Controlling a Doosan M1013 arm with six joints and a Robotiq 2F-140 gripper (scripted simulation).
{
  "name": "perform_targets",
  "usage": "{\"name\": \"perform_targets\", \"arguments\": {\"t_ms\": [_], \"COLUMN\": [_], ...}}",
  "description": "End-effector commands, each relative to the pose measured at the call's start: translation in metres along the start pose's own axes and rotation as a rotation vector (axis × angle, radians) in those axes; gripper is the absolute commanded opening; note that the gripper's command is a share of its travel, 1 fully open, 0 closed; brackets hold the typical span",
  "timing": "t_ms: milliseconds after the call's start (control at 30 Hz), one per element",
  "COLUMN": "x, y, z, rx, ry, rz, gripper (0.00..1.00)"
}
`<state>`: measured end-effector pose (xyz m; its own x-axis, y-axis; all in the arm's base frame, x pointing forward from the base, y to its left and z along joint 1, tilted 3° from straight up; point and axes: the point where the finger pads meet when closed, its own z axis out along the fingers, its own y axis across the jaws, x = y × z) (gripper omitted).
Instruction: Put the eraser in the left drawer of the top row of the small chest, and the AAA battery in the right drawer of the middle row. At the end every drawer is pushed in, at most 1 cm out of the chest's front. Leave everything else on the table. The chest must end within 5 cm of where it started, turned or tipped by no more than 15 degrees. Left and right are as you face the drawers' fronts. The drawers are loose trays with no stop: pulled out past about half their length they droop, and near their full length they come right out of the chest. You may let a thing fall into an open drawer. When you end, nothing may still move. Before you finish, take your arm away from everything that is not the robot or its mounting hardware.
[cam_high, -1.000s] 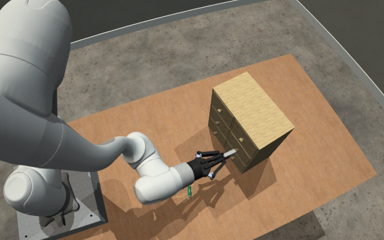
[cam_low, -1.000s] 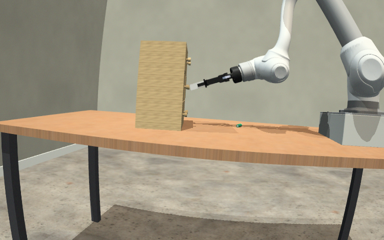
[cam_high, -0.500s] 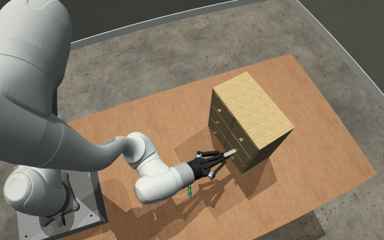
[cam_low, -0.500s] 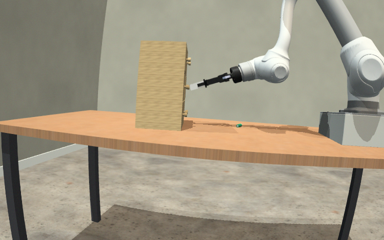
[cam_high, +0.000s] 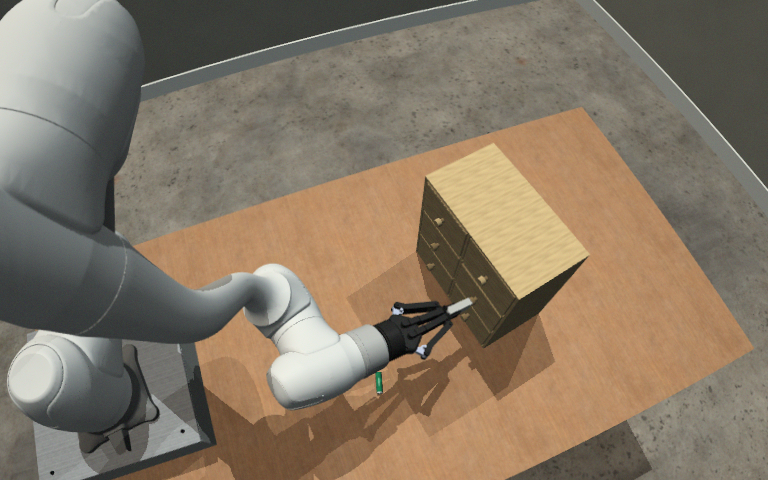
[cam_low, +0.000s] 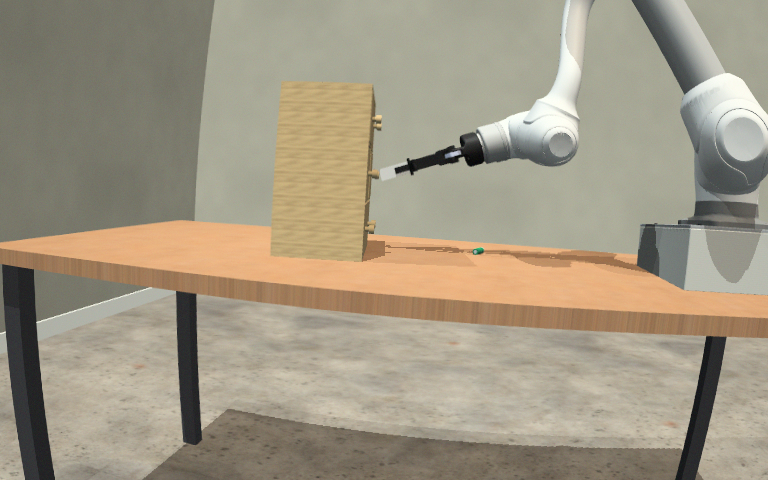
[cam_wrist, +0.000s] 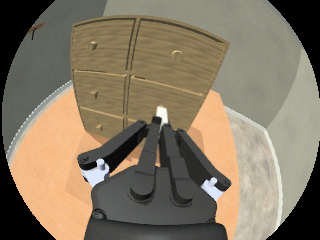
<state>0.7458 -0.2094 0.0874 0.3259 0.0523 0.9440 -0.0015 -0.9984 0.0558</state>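
The small chest (cam_high: 509, 220) (cam_low: 322, 169) (cam_wrist: 150, 35) stands upright, all its drawers looking pushed in. My gripper (cam_high: 459, 306) (cam_low: 388, 172) (cam_wrist: 160, 113) is shut and empty, its pale fingertips together at the knob of the middle row's right drawer (cam_high: 465, 280) (cam_wrist: 150, 97). They look in contact or nearly so; the wrist view hides most of that knob. A small green battery (cam_high: 378, 382) (cam_low: 478, 251) lies on its side on the table, in front of the chest and below the arm. I see no eraser; the drawers' insides are hidden.
The table (cam_high: 317, 220) (cam_low: 169, 243) carries the chest and the robot's base (cam_high: 164, 390) (cam_low: 719, 260). The arm reaches over the table toward the drawer fronts. The table's edge runs beyond the chest's back and sides.
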Motion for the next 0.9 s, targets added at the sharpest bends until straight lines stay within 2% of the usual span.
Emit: {"name": "perform_targets", "arguments": {"t_ms": [0, 867], "x": [0.0002, -0.0011], "y": [0.0, 0.0], "z": [0.0, -0.0036], "rx": [0.0, 0.0], "ry": [0.0, 0.0], "rz": [0.0, 0.0], "gripper": [0.0, 0.0]}}
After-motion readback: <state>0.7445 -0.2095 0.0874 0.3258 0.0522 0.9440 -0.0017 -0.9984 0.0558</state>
